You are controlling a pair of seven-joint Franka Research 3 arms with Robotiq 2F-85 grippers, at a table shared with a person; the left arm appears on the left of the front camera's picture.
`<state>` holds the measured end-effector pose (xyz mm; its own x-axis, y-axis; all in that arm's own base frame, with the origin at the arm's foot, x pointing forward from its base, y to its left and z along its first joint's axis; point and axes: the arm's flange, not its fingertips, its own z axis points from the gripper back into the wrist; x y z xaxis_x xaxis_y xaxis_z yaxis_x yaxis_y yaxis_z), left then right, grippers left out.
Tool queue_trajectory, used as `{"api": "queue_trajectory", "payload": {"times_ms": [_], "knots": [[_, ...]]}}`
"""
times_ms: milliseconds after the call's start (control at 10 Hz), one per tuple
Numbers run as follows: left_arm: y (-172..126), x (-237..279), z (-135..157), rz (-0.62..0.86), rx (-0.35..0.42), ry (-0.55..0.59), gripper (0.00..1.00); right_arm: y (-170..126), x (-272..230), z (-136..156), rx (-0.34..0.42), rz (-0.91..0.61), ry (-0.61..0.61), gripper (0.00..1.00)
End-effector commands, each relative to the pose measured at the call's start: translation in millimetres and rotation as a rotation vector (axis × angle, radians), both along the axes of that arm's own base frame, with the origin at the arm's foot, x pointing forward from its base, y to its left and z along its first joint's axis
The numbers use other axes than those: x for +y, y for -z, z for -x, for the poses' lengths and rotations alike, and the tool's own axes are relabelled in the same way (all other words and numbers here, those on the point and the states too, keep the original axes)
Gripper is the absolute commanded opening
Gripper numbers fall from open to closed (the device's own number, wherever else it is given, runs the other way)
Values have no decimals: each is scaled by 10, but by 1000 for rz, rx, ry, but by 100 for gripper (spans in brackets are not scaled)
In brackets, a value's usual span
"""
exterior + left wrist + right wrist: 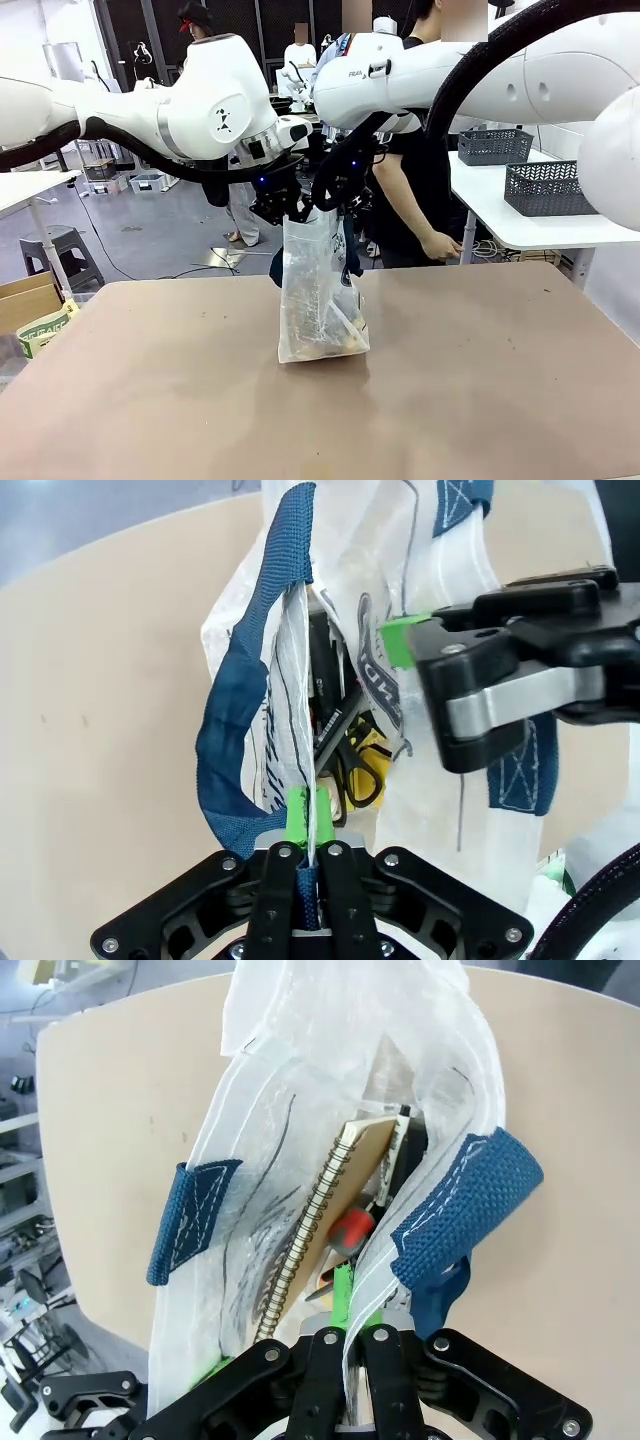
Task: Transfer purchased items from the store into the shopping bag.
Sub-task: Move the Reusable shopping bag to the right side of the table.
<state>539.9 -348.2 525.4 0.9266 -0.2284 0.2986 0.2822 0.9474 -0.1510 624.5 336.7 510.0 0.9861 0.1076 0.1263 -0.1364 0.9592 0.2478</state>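
Left pincer [308, 818] and right pincer [357, 1305] clamp the shopping bag [318, 300] by its rim on the table [480, 380]. A notebook [358, 1175] sits inside; a person [415, 190] and baskets [545, 188] stand behind.

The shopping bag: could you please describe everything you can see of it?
The shopping bag is translucent whitish plastic with navy woven handles and dark script print. It hangs upright, mouth open, its bottom seemingly resting on the tan table. The left tool and right tool are each shut on opposite sides of its top edge. Inside lie a spiral notebook, what look like black scissors and other small items.
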Motion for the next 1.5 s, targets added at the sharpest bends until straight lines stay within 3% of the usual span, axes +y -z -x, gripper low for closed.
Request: {"api": "queue_trajectory", "payload": {"times_ms": [0, 500, 1000, 1400], "knots": [[15, 0, 26, 23, -34, 19, 0, -5, 64, -91, 9, -12, 12, 0], [-6, 22, 53, 63, -55, 45, 0, 6, 67, -64, 7, -13, 4, 0], [-114, 77, 233, 154, -78, 152, 100, 7, 61, -57, 6, -10, 0, 0], [-136, 147, 269, 249, -75, 248, 100, 11, 65, -61, 9, -5, -4, 0]]}}
